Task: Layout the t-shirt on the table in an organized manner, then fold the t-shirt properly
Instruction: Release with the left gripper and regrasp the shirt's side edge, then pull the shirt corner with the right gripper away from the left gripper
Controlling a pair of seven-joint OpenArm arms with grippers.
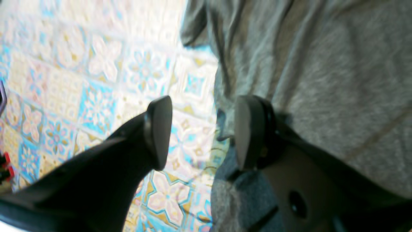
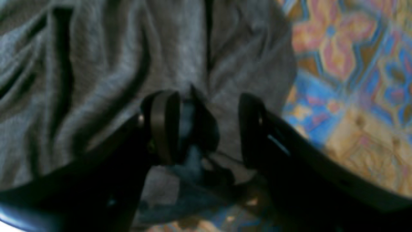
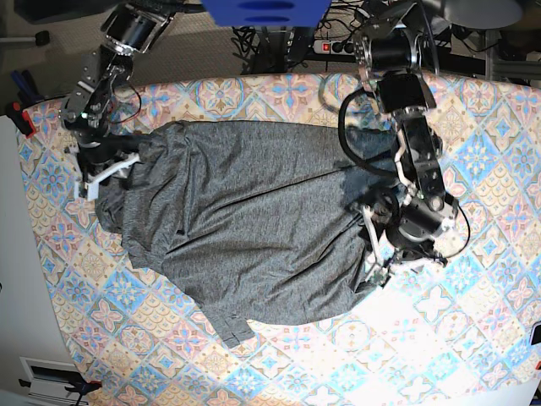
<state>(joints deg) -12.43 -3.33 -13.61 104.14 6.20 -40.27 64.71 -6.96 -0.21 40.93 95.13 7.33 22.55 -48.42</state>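
The dark grey t-shirt [image 3: 254, 220] lies spread and wrinkled across the middle of the table [image 3: 473, 152], one sleeve pointing to the front edge. My left gripper [image 3: 372, 254] hangs well above the shirt's right edge. In the left wrist view my left gripper [image 1: 202, 132] is open, with the t-shirt [image 1: 322, 64] edge and bare table [image 1: 80, 80] between its fingers. My right gripper [image 3: 106, 173] sits at the shirt's left end. In the right wrist view my right gripper [image 2: 207, 127] stands open over the t-shirt [image 2: 96, 64], a raised tuck of cloth beside its left finger, with the table [image 2: 354, 80] to the right.
Cables and a power strip [image 3: 330, 46] run behind the table's far edge. A blue object [image 3: 266, 10] hangs at the top centre. A red clamp [image 3: 21, 118] sits at the table's left corner. Patterned cloth shows all around the shirt, widest at the front right.
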